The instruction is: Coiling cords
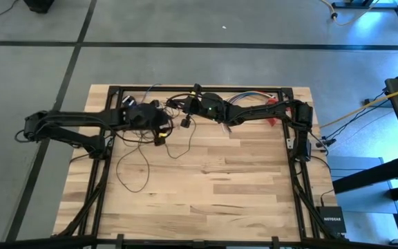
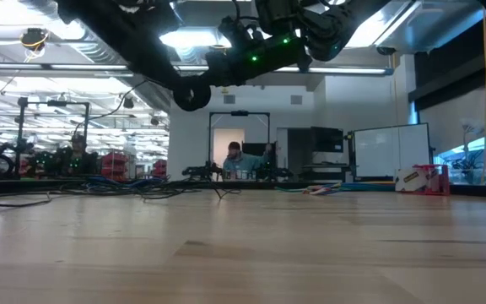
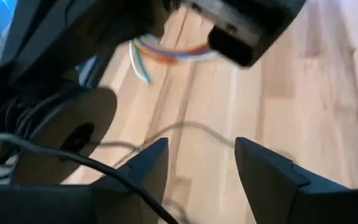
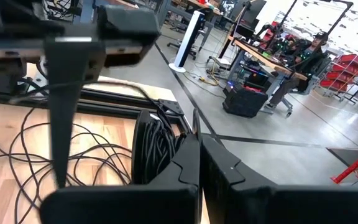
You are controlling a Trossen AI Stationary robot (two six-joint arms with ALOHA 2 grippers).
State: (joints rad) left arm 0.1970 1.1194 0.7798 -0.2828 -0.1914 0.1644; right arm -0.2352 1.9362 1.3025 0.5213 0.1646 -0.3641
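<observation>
Above the far half of the wooden table (image 1: 206,194), both dark arms reach inward and meet near the middle of the back edge. Left gripper (image 3: 197,168) hangs with its two fingers spread apart and nothing between them, bare planks showing through the gap; a strand of the cords (image 1: 140,162) crosses in front of one finger. Right gripper (image 4: 199,163) has its fingers pressed together, a thick coiled hank of the same dark wire hanging just beside them; whether the closed tips pinch a strand cannot be told. Loose loops of the cords trail from under the two grippers across the left-centre of the tabletop, one long loop reaching toward the near side. A short bundle of multicoloured wires (image 1: 244,99) lies by the back rail under the right arm. Off the table's right edge, a yellow cable (image 1: 354,114) crosses the floor. Beyond the table, in the low view, a person (image 2: 236,160) sits at a desk.
</observation>
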